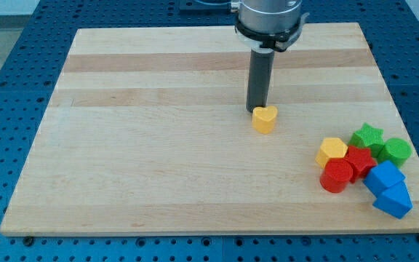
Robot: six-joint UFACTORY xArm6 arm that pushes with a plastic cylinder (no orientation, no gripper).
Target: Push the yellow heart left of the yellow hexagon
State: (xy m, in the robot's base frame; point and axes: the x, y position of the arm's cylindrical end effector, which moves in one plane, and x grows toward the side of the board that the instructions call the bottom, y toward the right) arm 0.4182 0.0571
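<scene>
The yellow heart (265, 119) lies on the wooden board a little right of centre. My tip (257, 110) stands just at the heart's upper left edge, touching or nearly touching it. The yellow hexagon (332, 151) sits at the view's right, at the left end of a cluster of blocks. The heart is left of and above the hexagon, well apart from it.
The cluster at the view's right holds a red star-like block (359, 159), a red cylinder (336, 176), a green star (367, 136), a green round block (396, 151) and two blue blocks (384, 177) (393, 200). The board's right edge (413, 145) runs close by.
</scene>
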